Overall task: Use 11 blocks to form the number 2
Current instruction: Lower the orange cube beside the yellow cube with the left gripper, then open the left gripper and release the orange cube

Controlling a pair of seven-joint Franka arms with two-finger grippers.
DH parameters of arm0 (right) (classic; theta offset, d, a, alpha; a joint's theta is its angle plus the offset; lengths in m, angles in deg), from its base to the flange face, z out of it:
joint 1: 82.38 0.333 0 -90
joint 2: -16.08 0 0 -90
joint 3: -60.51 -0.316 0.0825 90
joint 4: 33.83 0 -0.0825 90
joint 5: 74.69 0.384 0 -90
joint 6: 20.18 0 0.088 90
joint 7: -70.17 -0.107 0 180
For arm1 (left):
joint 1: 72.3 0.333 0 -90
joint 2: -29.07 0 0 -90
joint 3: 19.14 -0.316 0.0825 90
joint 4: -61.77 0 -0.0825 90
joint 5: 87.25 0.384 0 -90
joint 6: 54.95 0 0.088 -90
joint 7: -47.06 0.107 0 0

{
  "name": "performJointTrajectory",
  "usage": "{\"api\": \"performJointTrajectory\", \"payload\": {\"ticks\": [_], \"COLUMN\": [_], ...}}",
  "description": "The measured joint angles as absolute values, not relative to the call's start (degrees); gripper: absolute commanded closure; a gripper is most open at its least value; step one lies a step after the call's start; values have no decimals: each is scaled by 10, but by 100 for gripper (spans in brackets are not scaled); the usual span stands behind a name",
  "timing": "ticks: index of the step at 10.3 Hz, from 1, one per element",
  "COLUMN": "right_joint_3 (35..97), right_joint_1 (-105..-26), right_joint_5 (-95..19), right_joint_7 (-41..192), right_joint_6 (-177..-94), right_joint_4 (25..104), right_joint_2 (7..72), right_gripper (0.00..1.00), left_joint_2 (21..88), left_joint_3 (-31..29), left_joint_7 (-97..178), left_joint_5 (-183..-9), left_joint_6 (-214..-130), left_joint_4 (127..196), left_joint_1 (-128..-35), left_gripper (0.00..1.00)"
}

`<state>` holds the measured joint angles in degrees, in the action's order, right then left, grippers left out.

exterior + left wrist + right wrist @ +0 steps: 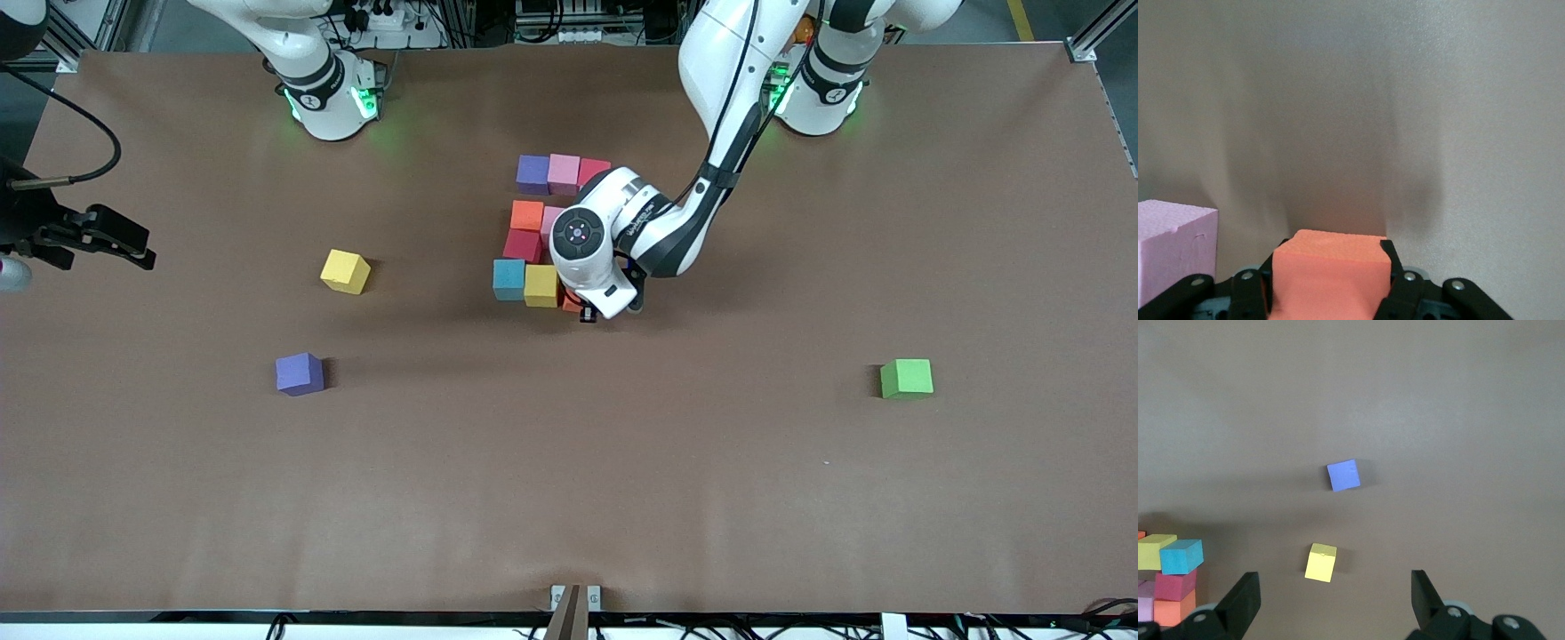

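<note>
Nearest the camera: we see a small matte green foam cube (pixel 906 378) on the brown table (pixel 569 498), toward the left arm's end, well apart from both grippers.
Loose purple cube: a small matte purple foam cube (pixel 300 373) lies toward the right arm's end; in the right wrist view it shows ahead of the right gripper (pixel 1335 590), apart from it.
Loose yellow cube: a small matte yellow foam cube (pixel 345 271) sits farther from the camera than the purple one, near the right gripper's line of sight.
Left gripper: we find the left gripper (pixel 1331 280) low over the table at the camera-side end of the block cluster, its fingers (pixel 1395 267) pinched on a small orange foam cube (pixel 1331 270).
Pink neighbour: a pale pink foam cube (pixel 1175 243) stands just beside the held orange cube.
Number 2: the blocky figure of touching coloured foam cubes (pixel 538 231) lies mid-table, partly hidden under the left arm's wrist; we count purple, pink and red in its top row, with orange, red, blue and yellow lower down.
Right gripper: it waits raised at the right arm's end of the table, fingers spread wide, holding nothing.
</note>
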<state>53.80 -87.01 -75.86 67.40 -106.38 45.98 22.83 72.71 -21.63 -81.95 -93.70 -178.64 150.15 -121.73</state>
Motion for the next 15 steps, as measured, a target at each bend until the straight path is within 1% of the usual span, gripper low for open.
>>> {"api": "performJointTrajectory", "payload": {"ticks": [1,2,3,4,11,13,15], "right_joint_3": [550,564,569,571,572,572,572], "right_joint_1": [-861,-853,-852,-852,-850,-850,-850], "right_joint_5": [-759,-759,-758,-758,-758,-758,-758], "right_joint_7": [674,674,674,674,674,674,674], "right_joint_6": [-1064,-1064,-1064,-1064,-1064,-1064,-1064], "right_joint_4": [460,460,460,460,460,460,460], "right_joint_2": [229,229,230,231,233,234,234], "right_gripper": [0,0,0,0,0,0,0], "left_joint_2": [727,727,727,728,726,711,687], "left_joint_3": [-216,-216,-216,-216,-210,-198,-199], "left_joint_7": [-819,-820,-820,-820,-816,-812,-762], "left_joint_5": [-937,-937,-937,-937,-928,-897,-880], "left_joint_6": [-1786,-1786,-1786,-1786,-1786,-1786,-1778], "left_joint_4": [1501,1501,1500,1500,1488,1483,1481], "left_joint_1": [-1218,-1218,-1218,-1219,-1232,-1238,-1239], "left_gripper": [70,64,37,0,0,0,0]}}
